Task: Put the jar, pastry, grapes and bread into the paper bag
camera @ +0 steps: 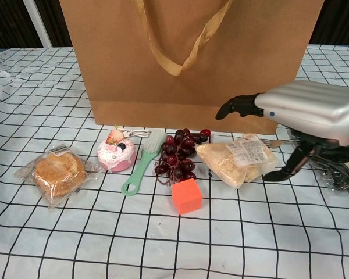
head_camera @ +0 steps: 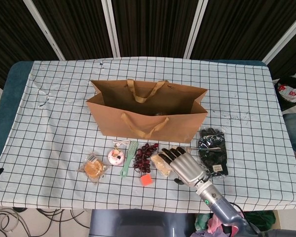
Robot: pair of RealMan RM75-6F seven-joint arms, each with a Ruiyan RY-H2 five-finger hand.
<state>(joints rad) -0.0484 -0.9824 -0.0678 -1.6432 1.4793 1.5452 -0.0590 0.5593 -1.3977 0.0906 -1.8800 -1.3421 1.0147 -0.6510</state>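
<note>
Bread [camera: 237,160] under right hand [head_camera: 186,165]; fingers [camera: 239,106] spread above

A checked tablecloth [head_camera: 54,123] covers the table, bearing the paper bag [head_camera: 148,111].

Even, bright overhead light; both views sharp.
Shadows under the brown paper bag [camera: 192,58] stay soft, and the silver right hand [camera: 311,110] shows a mild sheen.

The right hand [head_camera: 183,164] had a smooth silver-grey metallic back and black fingers [camera: 237,106]. Its grey wrist section carried a small glowing green light, seen from the head view.
</note>
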